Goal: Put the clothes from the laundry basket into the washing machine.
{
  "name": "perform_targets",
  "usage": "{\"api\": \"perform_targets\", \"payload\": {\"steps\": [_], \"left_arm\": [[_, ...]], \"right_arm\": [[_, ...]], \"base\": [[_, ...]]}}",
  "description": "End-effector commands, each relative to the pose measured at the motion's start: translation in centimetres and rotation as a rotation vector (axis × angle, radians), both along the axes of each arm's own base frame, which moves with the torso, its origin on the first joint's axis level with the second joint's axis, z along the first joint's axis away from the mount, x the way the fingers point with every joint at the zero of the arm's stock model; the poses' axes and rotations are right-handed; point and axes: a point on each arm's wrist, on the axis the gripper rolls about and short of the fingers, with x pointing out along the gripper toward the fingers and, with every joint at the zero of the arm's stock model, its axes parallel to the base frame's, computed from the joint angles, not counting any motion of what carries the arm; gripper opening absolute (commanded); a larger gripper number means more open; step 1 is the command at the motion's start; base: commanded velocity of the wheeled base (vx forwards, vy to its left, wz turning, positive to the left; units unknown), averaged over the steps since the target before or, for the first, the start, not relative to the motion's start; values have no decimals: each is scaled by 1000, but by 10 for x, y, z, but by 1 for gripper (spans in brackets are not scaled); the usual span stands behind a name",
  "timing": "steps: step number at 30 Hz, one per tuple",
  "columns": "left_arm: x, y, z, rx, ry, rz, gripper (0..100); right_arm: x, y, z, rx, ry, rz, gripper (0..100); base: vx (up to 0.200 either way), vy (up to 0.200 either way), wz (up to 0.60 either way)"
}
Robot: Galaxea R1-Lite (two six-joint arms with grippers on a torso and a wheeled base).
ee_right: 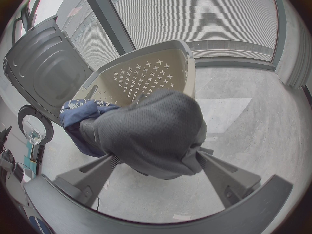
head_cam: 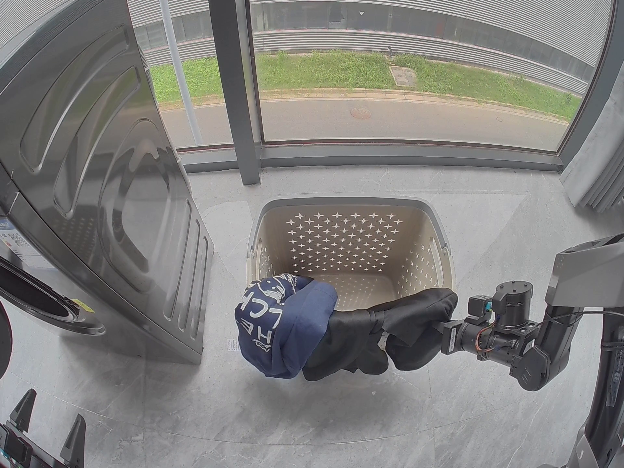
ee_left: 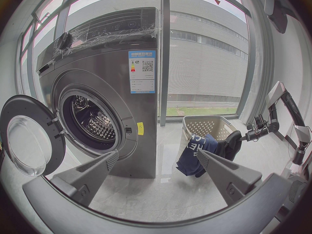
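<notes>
Clothes due for the wash: the right claw [ee_right: 156, 163] is closing on a black garment [head_cam: 364, 342], with a blue shirt [head_cam: 283, 326] bundled against it. The pair hangs above the floor [head_cam: 325, 417], draped over the near rim of the laundry basket [head_cam: 351, 204]. The step in hand looks like the grasp at the basket. The washing machine [ee_left: 107, 82] stands to the robot's left, its round door [ee_left: 29, 137] swung wide and the drum [ee_left: 92, 121] exposed. The left claw [ee_left: 156, 152] sits low in front of that opening, fingers apart and holding nothing. The next move likely calls for swinging the bundle leftward and around the machine's corner to the drum mouth. The trailing blue shirt needs to stay off the floor and clear the door rim before release.
</notes>
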Motion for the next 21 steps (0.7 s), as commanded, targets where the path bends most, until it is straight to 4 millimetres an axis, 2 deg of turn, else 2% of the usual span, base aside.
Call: {"api": "perform_targets", "payload": {"steps": [1,5,6,12,20,21], "left_arm": [[0,0,-4,-1,3,0,100],[0,0,-4,-1,3,0,100],[0,0,-4,-1,3,0,100],[0,0,-4,1,3,0,100],[0,0,-4,-1,3,0,100],[0,0,-4,-1,3,0,100]], "right_arm": [[0,0,0,-1,0,-1,0],[-4,-1,-1,-6,16,1,0],[-10,-2,0,-11,30,3,0],[-19,-4,35,26,-60,36,0],[-31,-4,71,65,-171,63,0],[-31,-4,71,65,-171,63,0]], "base": [[0,0,0],[0,0,0],[0,0,0],[0,0,0],[0,0,0],[0,0,0]]}}
